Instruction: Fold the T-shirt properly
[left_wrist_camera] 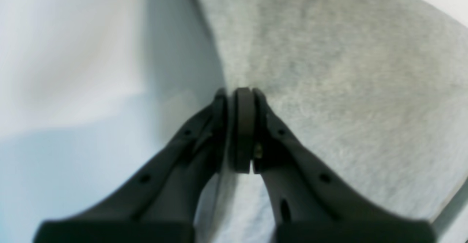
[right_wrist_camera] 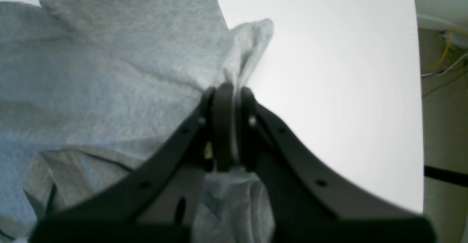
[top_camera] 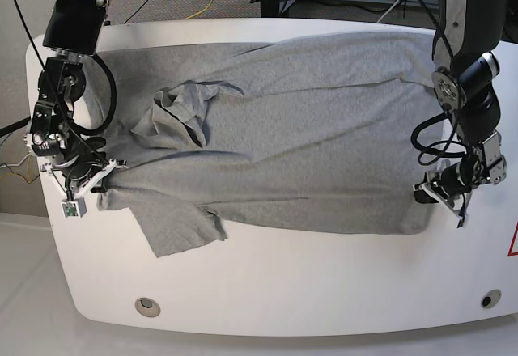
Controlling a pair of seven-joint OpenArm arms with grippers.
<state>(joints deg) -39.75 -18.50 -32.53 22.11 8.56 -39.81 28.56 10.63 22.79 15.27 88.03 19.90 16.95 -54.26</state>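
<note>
At the left edge of the base view, the right arm's black two-fingered gripper is closed on the edge of the large plain heather-grey short-sleeved jersey T-shirt, near its shoulder. The right wrist view shows the same grip, with the gripper pinching a small peak of grey cloth between its pads. The T-shirt lies spread over the white rounded worktop, spanning most of its width. Just right of that gripper, one short sleeve lies flat, pointing toward the near edge, and the other sleeve is folded and crumpled on top of the body. The body runs smooth and mildly wrinkled to the right. At the right side, the left arm's black gripper is clamped on the shirt's hem corner; in the left wrist view the gripper has its pads pressed together on the grey fabric edge.
</note>
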